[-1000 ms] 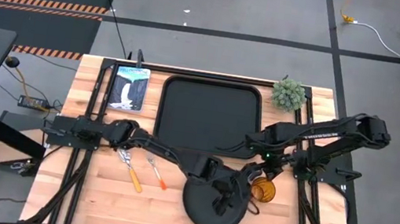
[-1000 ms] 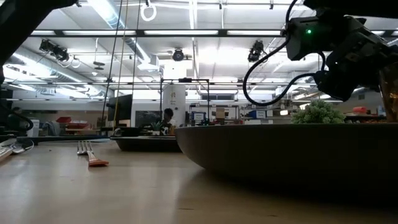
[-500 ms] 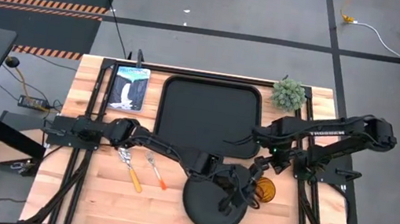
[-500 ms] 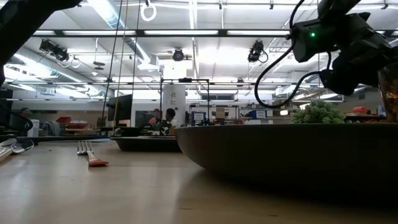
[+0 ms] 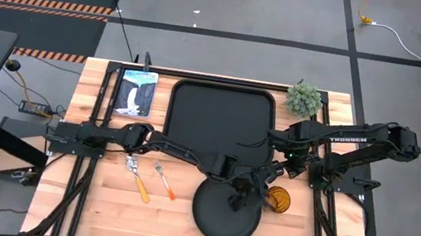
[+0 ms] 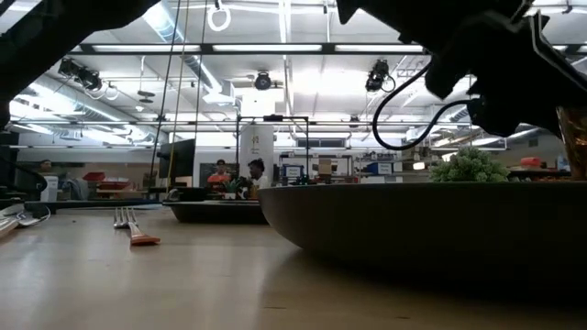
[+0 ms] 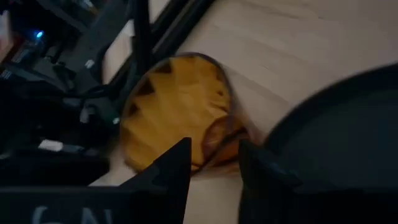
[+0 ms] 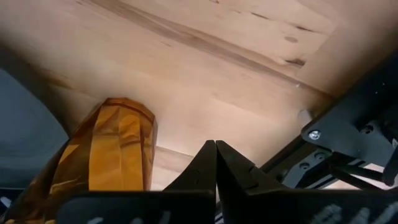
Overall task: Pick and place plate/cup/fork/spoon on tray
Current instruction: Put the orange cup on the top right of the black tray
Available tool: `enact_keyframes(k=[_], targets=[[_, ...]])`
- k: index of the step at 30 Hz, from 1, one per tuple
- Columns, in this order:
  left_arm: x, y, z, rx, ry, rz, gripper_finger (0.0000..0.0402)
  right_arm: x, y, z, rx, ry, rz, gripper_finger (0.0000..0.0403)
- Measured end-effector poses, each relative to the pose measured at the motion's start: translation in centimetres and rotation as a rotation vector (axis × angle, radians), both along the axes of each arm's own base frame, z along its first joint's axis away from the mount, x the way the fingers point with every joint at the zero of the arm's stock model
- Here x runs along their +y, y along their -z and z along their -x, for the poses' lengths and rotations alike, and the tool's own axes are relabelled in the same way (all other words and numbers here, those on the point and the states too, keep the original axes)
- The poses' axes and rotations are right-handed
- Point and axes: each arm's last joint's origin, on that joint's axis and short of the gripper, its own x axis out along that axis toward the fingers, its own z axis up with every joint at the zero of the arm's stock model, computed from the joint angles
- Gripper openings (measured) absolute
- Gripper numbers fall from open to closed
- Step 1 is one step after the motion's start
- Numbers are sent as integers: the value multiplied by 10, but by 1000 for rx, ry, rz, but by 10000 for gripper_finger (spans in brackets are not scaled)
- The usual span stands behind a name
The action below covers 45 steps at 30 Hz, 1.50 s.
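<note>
None of the 4 items was on the tray: plate at its 6 o'clock, cup at 5, fork and spoon at 7. The left tool hung open over the plate's rim beside the cup, gripping nothing. The right tool hovered closed behind the cup.

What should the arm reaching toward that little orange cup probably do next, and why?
Probably ease the left gripper forward around the cup. Its fingers stand open with the cup just ahead, beside the plate; nothing is on the tray yet.
</note>
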Motion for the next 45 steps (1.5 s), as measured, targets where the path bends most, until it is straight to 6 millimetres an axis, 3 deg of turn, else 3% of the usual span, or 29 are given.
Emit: enact_keyframes(k=[11, 28, 32, 35, 45], targets=[[-2, 3, 2, 21, 58, -35, 137, 0, 0, -2, -20, 2, 5, 5], [-1, 4, 3, 33, 51, -74, 16, 0, 0, 0, -5, 2, -17, 5], [0, 3, 3, 35, 25, -46, 11, 0, -1, 0, -12, -18, -13, 5], [0, -2, 6, 58, -2, -5, 11, -5, -12, -1, -36, -31, 47, 5], [13, -55, 25, 81, -125, 158, 11, -38, -72, 5, -182, 46, 374, 4]])
